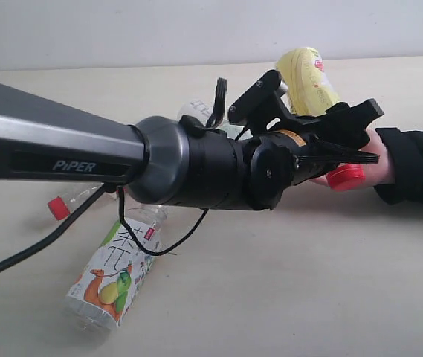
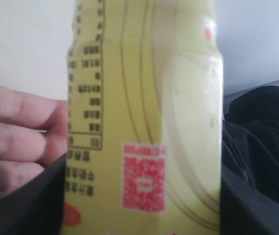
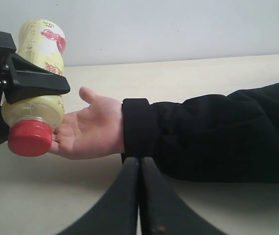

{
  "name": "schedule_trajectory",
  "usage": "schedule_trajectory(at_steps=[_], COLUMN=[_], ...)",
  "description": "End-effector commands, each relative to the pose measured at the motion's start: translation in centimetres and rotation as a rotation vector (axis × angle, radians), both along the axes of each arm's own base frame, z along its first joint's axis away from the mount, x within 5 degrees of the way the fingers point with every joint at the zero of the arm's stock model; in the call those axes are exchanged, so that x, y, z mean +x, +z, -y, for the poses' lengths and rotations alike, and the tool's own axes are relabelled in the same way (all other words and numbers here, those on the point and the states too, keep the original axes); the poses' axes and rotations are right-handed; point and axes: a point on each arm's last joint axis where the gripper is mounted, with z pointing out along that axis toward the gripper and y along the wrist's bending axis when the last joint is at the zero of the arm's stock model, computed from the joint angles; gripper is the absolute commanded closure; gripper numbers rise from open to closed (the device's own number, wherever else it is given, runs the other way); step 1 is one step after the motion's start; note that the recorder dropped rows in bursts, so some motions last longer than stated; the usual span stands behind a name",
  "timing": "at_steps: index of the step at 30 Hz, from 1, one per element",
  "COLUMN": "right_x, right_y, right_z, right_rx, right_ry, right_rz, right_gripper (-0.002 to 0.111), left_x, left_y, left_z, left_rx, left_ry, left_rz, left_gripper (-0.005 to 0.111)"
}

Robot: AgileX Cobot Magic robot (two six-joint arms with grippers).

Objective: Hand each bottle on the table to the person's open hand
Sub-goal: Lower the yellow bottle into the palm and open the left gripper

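Observation:
My left gripper (image 1: 369,135) is shut on the yellow-green bottle (image 1: 308,78), holding it tilted with its red cap (image 1: 345,177) low, against the person's open hand (image 1: 380,162). In the left wrist view the bottle (image 2: 144,122) fills the frame between the jaws, with the person's fingers (image 2: 16,132) beside it. The right wrist view shows the bottle (image 3: 36,105) resting at the fingertips of the upturned palm (image 3: 92,129). My right gripper (image 3: 139,164) is shut and empty, high over the table (image 3: 203,68).
The white tea-label bottle (image 1: 114,275) lies on the table (image 1: 308,282) at the front left. A clear bottle with a red cap (image 1: 59,208) lies behind the arm. Another bottle (image 1: 196,110) shows partly behind the wrist. A black sleeve (image 1: 419,167) reaches in from the right.

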Motion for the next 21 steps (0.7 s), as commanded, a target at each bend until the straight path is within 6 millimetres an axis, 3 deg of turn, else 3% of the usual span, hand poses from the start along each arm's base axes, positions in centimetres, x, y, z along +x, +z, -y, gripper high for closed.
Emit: schedule_trajectory(at_steps=[1, 7, 14, 21], right_x=[0.0, 0.0, 0.0, 0.0], right_y=[0.2, 0.3, 0.2, 0.2], right_z=[0.0, 0.0, 0.0, 0.0], right_rx=[-0.002, -0.001, -0.001, -0.003], right_ry=[0.001, 0.001, 0.001, 0.001], right_rz=[0.009, 0.016, 0.012, 0.012], right_gripper=[0.108, 0.108, 0.108, 0.108], left_x=[0.2, 0.3, 0.9, 0.9], left_y=[-0.1, -1.6, -1.7, -2.0], left_z=[0.0, 0.2, 1.5, 1.4], left_rx=[0.004, 0.004, -0.01, 0.019], left_ry=[-0.001, 0.016, -0.002, -0.028], left_rz=[-0.011, -0.055, -0.059, -0.088], left_gripper=[0.083, 0.083, 0.083, 0.076])
